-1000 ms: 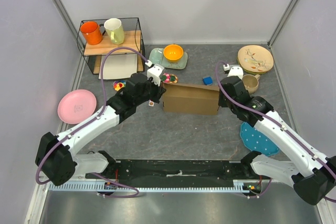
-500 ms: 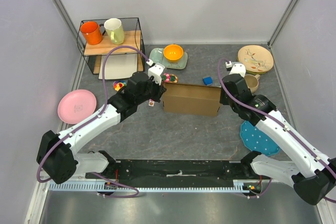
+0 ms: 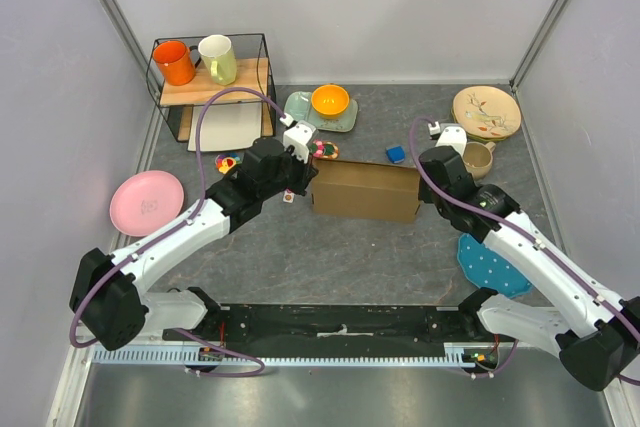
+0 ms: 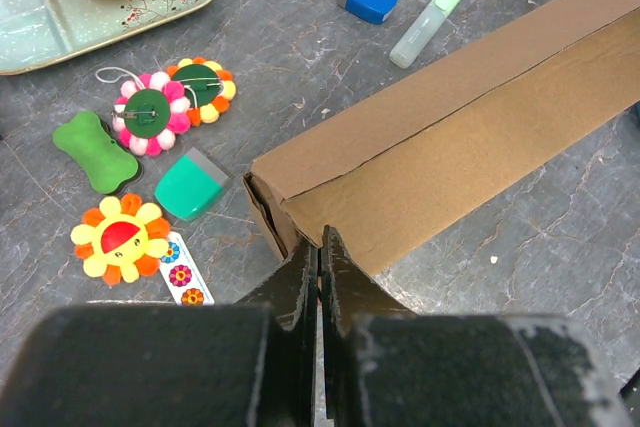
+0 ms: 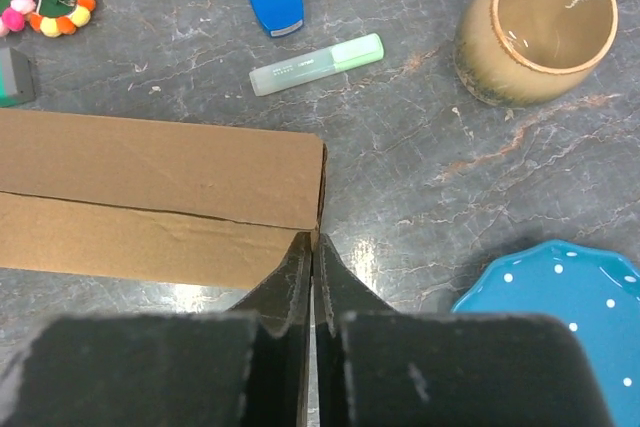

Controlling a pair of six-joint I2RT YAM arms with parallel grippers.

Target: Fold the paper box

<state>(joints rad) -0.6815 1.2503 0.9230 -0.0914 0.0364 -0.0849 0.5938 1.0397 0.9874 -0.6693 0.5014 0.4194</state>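
Brown corrugated cardboard, the paper box (image 3: 365, 190) lies on the grey tabletop (image 3: 330, 257) just left of the tan mug (image 5: 535, 27), a long shallow carton stretching away from it, its top flaps meeting along a seam. I'd reckon it light and stiff across each panel but ready to hinge at the creases. It is also likely to skate on the smooth surface and to dent if squeezed hard on a thin wall. The right end effector (image 5: 313, 242) sits at the box corner nearest the mug, its jaws drawn almost together. The left end effector (image 4: 320, 247) is at the corner farthest from the mug, its jaws fully together. Whether either pinches a cardboard edge, I cannot tell. The safest hold looks to be a wall or flap edge close to a crease, both ends steadied together.
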